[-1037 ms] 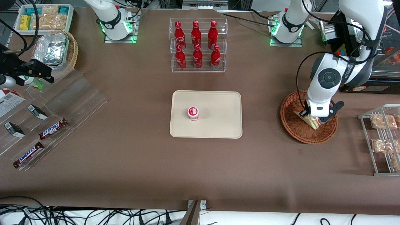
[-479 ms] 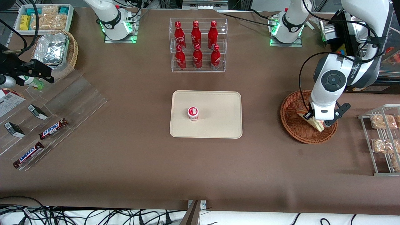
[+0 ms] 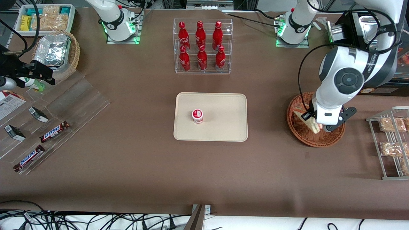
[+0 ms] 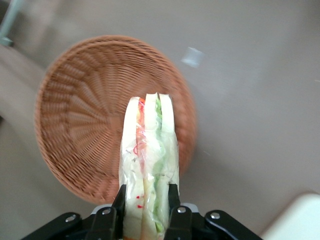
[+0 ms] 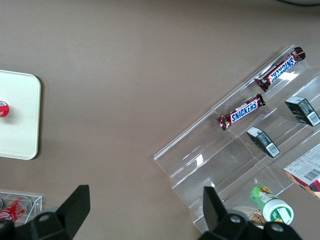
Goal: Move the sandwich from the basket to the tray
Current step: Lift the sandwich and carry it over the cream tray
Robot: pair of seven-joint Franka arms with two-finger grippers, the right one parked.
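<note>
Wrapped sandwich [image 4: 148, 165] in claw [image 4: 146, 210], above wicker basket [image 4: 75, 130].

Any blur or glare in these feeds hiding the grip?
Left wrist view: the basket is motion-smeared, but the sandwich stays sharp, pinched in the gripper. Front view: evenly lit and sharp, though the arm covers most of the grip; the tray shows no glare.
</note>
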